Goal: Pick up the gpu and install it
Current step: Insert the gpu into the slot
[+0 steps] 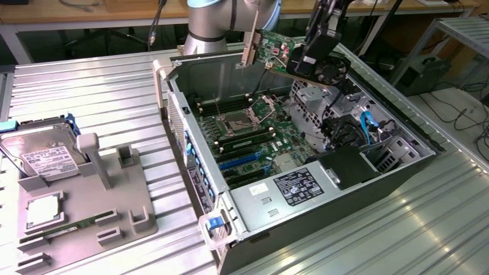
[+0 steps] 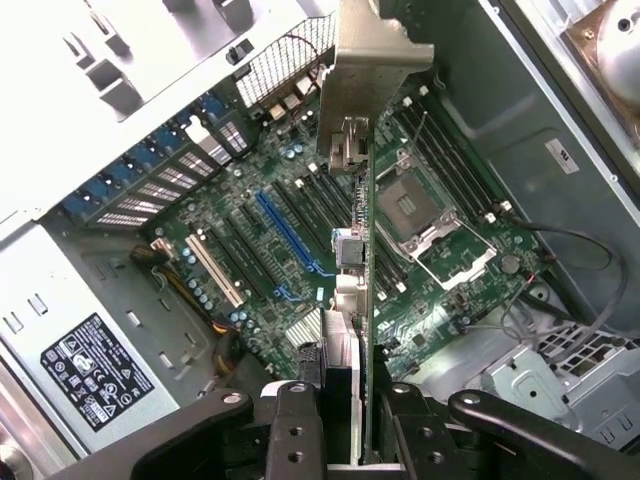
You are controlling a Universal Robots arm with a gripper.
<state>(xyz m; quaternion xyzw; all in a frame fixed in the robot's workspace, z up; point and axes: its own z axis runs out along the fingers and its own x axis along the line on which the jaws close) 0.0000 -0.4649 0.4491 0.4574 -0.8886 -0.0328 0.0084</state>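
The gpu (image 1: pixel 272 48) is a dark-green card with a pale metal bracket (image 1: pixel 248 50) at one end. It hangs tilted above the inside of the open computer case (image 1: pixel 428 150), and my gripper (image 1: pixel 299 61) is shut on it. In the wrist view the gpu (image 2: pixel 364 290) is seen edge-on, running from my gripper (image 2: pixel 350 405) up to its bracket (image 2: pixel 375 60). The motherboard (image 2: pixel 240 215) lies below it, with a long blue slot (image 2: pixel 290 238) beside the card's line. The card hangs well above the board and touches nothing.
The case holds the motherboard (image 1: pixel 256 140), a CPU socket (image 1: pixel 233 123), blue slots (image 1: pixel 240 161), a labelled power supply (image 1: pixel 302 188) and cabling (image 1: pixel 359 129). At the exterior view's left a grey fixture (image 1: pixel 91 220) carries a hard drive (image 1: pixel 42 152), a CPU (image 1: pixel 46 209) and a memory stick (image 1: pixel 73 227).
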